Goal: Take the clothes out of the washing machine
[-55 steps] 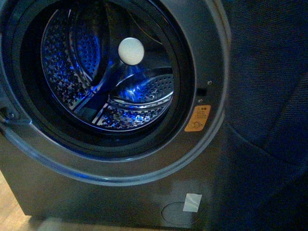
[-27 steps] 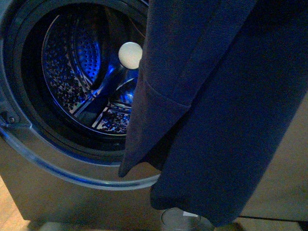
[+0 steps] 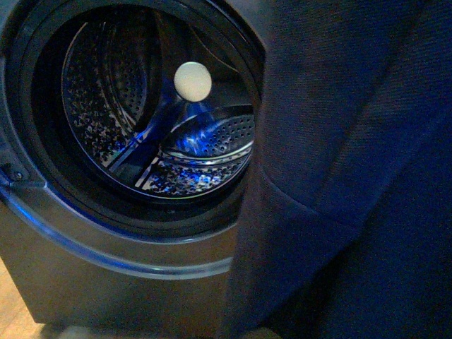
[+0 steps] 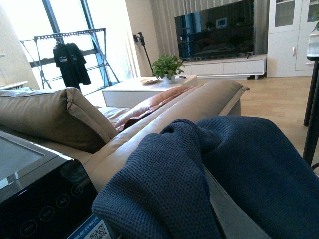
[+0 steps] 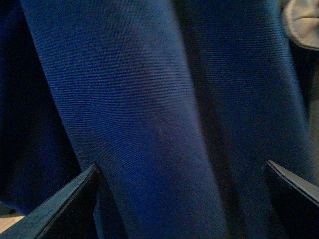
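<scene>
Front view: washing machine (image 3: 106, 275) filling 7 to 11 o'clock, porthole open, no fabric visible in drum. Clothes (image 3: 353, 176) out of the drum, hanging navy from 12 down to 6 o'clock across the machine's right half. Right gripper (image 5: 182, 199): spread wide, cloth just ahead of the tips, not clamped. Left gripper: hidden under knit fabric, grip cannot be told. White ball (image 3: 192, 81) in drum near 12 o'clock. Judged: extraction done, drop-off remaining.

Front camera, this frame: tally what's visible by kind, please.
Grey metallic front-loading washing machine: 1
Small round white ball: 1
Dark navy fabric garment, hanging in front of the machine: 1
Total: 3
</scene>
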Available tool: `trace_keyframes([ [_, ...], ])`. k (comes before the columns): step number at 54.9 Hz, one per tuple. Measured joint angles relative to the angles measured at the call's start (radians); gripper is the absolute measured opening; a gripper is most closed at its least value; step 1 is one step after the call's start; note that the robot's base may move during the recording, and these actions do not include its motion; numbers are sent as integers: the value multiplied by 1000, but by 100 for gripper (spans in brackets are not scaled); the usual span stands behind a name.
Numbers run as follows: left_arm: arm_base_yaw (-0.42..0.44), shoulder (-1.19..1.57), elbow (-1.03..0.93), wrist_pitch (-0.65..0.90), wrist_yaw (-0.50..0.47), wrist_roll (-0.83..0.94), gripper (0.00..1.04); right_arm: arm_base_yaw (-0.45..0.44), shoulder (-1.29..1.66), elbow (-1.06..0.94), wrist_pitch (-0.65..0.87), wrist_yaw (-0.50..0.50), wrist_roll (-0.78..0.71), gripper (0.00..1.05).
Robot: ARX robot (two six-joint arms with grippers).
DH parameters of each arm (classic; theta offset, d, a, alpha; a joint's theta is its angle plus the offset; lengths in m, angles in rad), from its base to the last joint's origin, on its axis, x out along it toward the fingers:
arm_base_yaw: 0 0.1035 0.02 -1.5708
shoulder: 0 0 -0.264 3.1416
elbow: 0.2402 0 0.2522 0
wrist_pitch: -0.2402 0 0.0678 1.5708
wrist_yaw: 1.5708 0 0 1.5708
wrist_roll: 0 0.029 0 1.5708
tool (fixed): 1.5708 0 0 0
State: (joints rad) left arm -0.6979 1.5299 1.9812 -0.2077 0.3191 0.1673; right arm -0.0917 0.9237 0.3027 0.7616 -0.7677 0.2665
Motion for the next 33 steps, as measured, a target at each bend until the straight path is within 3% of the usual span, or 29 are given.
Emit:
trace_keyframes([
  [15,0,0,0,0,2,0,7,159,79,19,92,-65,37,97],
  [33,0,0,0,0,2,0,7,306,115,12,167,11,71,97],
])
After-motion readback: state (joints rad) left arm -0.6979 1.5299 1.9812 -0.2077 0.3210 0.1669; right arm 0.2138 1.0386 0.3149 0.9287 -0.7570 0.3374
